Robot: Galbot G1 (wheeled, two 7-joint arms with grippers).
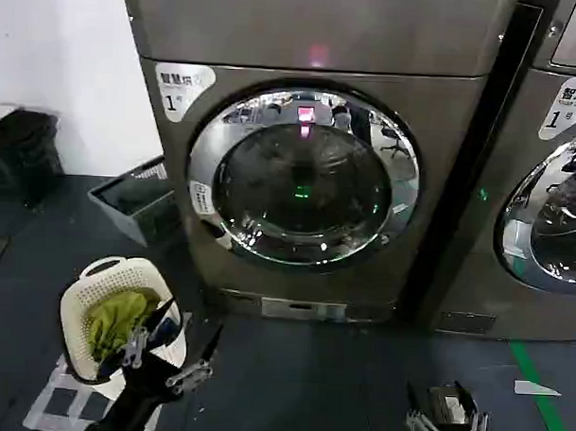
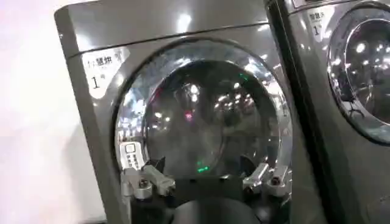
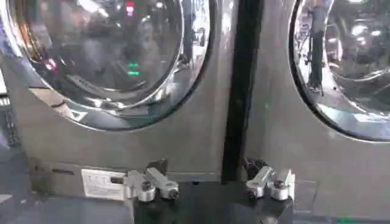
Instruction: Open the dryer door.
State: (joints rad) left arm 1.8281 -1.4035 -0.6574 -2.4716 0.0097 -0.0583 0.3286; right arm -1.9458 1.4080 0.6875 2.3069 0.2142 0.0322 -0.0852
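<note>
This looks like a laundry room, maybe a shop where people come to wash and dry clothes. Two big grey machines stand side by side on a dark floor: the dryer (image 1: 309,159) at 12 o'clock with its shiny round dryer door (image 1: 304,176) and a white sticker (image 1: 182,87) marked "1", and a second machine (image 1: 545,177) just like it at 2 o'clock. A white laundry basket (image 1: 110,309) with green cloth (image 1: 116,321) inside sits at 8 o'clock, and green tape (image 1: 542,395) marks the floor at 4 o'clock.
</note>
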